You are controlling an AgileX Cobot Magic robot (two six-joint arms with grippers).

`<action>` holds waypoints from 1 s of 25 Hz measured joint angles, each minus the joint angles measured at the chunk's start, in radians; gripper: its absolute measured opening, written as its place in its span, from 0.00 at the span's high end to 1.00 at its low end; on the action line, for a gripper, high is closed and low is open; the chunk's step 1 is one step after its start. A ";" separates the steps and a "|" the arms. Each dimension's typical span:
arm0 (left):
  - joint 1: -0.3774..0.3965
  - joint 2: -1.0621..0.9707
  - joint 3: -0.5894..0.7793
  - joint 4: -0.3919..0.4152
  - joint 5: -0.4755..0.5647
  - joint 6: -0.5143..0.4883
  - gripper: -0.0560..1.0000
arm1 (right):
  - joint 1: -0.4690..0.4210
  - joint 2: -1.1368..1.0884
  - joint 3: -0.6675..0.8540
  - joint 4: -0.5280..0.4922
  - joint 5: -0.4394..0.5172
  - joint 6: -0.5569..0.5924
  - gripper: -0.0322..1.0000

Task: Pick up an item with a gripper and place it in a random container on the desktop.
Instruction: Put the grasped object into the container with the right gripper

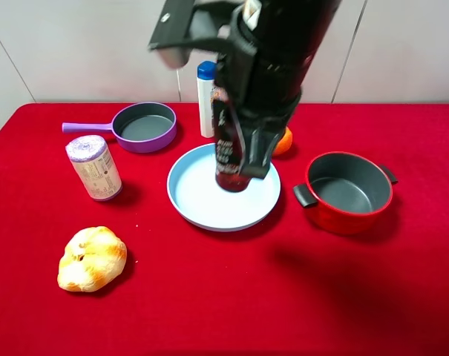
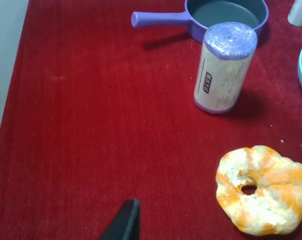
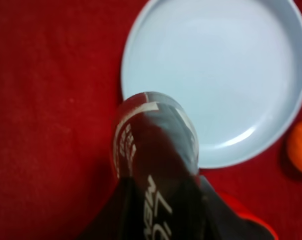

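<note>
- Nearest the overhead lens we record the right arm (image 1: 272, 59): a bulky black column coming down from the top edge, where the frame cuts off its upper part. It leans slightly, and its wrist points down at the table.
- We find the right pincer (image 1: 239, 167) pinching the black tube (image 1: 225, 156) between both fingers (image 1: 260, 159). The tube hangs upright with its white lettering showing and its dark red end lowest.
- Directly beneath this pincer lies the light blue plate (image 1: 209, 211). In the wrist view the tube's lower end sits over the plate's rim; we cannot tell whether it touches or hangs clear.
- We note the red pot (image 1: 343, 219) to the right of the pincer, well apart from it, with a dark grey inside.
- Behind the pincer, the arm partly hides a white bottle with blue cap (image 1: 206, 93) and an orange fruit (image 1: 285, 141).
- To the pincer's left, beyond the plate, we log a purple pan (image 1: 144, 127) and a labelled canister (image 1: 95, 167). A bread roll (image 1: 91, 258) lies further forward.
- Of the left pincer (image 2: 127, 222) only one black fingertip enters its wrist view, over the red cloth (image 2: 91, 125). We cannot tell whether it is spread or pressed together. The bread roll lies near it, with the canister and pan beyond.
- In the right wrist view the fingers are dark and blurred at the frame's edge. A bright red shape (image 3: 245, 220) beside them is cut off, and we cannot identify it.
</note>
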 joint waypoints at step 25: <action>0.000 0.000 0.000 0.000 0.000 0.000 0.01 | -0.316 -0.186 0.200 -0.028 0.009 -0.001 0.81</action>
